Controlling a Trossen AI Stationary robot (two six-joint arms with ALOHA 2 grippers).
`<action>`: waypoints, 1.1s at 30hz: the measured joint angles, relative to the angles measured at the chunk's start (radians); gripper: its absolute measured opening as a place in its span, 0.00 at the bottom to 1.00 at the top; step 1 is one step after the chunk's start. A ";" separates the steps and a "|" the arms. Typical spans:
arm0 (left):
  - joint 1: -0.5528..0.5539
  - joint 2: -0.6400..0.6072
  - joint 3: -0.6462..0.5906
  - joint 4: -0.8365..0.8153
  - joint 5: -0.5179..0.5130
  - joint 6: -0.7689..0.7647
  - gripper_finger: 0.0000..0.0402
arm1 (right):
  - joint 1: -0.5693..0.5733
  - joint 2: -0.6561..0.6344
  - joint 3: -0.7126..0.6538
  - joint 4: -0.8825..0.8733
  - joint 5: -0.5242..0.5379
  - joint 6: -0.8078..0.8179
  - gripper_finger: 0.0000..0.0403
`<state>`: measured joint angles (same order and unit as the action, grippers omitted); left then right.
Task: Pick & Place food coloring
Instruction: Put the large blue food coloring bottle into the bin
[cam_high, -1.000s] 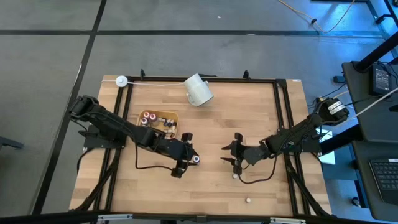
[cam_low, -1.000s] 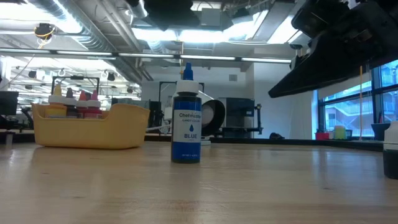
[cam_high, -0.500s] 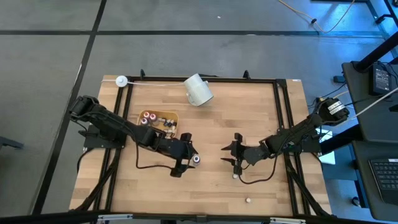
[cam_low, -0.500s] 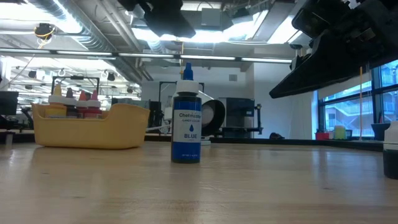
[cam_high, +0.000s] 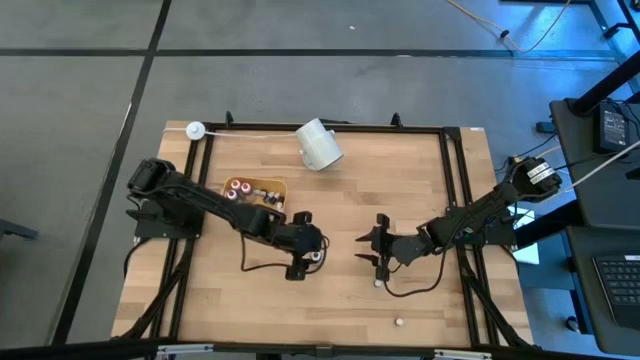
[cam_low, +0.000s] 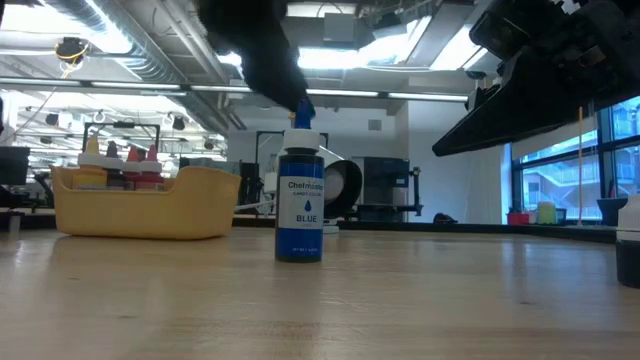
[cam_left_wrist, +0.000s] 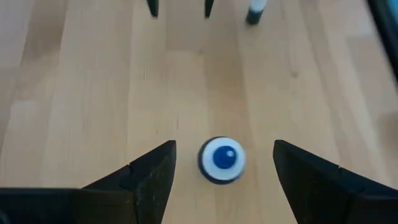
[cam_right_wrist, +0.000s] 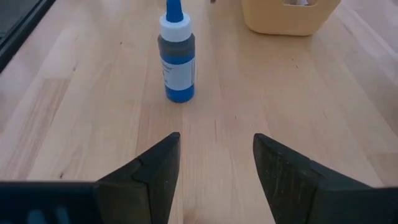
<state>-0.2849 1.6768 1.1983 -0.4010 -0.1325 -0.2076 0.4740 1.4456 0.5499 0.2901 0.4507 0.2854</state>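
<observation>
A blue food coloring bottle (cam_low: 300, 195) with a blue tip and white collar stands upright on the wooden table near its middle (cam_high: 319, 257). My left gripper (cam_left_wrist: 224, 149) hovers over it, pointing down and open. One finger is on each side of the cap (cam_left_wrist: 222, 160), apart from it. In the low view the left gripper (cam_low: 262, 50) is a dark shape just above the tip. My right gripper (cam_right_wrist: 216, 140) is open and waits to the bottle's right (cam_high: 366, 249), facing the bottle (cam_right_wrist: 177, 59). The yellow tray (cam_high: 272, 183) holds several small bottles.
A white cup (cam_high: 320, 146) lies on its side near the far edge. Two more small bottles stand on the table, one just near of my right gripper (cam_high: 378, 283) and one by the near edge (cam_high: 398, 322). Black rails frame the table.
My left gripper has come down, from higher above the blue bottle to directly over its cap. The bottle has stayed upright in place. My right arm has kept still.
</observation>
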 joint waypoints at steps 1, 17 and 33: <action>0.001 0.011 0.003 -0.001 0.003 0.002 0.65 | 0.000 0.000 0.000 0.000 0.000 0.000 0.51; -0.001 0.082 0.007 0.002 0.003 0.003 0.62 | 0.000 0.000 0.000 0.000 0.001 -0.002 0.51; -0.003 0.108 0.009 0.036 -0.004 0.048 0.45 | 0.000 -0.001 0.000 -0.004 0.003 -0.001 0.51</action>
<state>-0.2878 1.7851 1.2072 -0.3654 -0.1367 -0.1600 0.4740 1.4448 0.5499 0.2859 0.4534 0.2840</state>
